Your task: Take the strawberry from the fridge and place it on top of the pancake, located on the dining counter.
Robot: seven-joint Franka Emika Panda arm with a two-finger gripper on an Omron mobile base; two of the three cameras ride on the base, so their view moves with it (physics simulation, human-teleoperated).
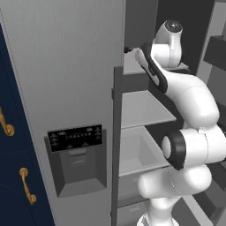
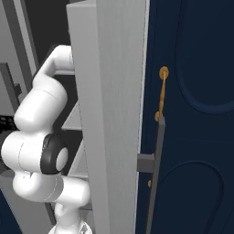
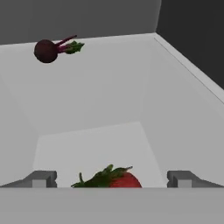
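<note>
Fridge [image 1: 66, 88]: tall grey appliance; its left door, shut, carries a black dispenser panel [image 1: 75, 137] above a recessed grey bay; the right side stands open, showing pale shelves [image 1: 143, 108] stacked one above another and a drawer bin lower down.
Open fridge door [image 2: 112, 114]: seen edge-on in the right base view, a broad grey slab with a long vertical grey handle [image 2: 154, 178] on its right face.
Navy cabinets [image 2: 192, 114]: dark blue panels with gold handles [image 2: 161, 93], to the right of the open door; more of the same show at the far left of the left base view.
Arm [image 1: 185, 132]: white with dark joints, rising from the lower right of the left base view and reaching up and leftward into the upper part of the fridge interior.
Hand [image 3: 112, 179]: released; the two fingertips [image 3: 41, 178] stand wide apart, one on each side of the strawberry, neither touching it.
Upper shelf [image 3: 100, 100]: pale grey surface bounded by pale walls, carrying both small items.
Strawberry [image 3: 118, 179]: bright red with green leaves, lying on the shelf between the fingertips, at the near edge of the hand view; its lower part is cut off.
Dark round vegetable [image 3: 47, 50]: deep maroon with a reddish stalk and green leaf, at the far left of the shelf, well apart from the strawberry.
</note>
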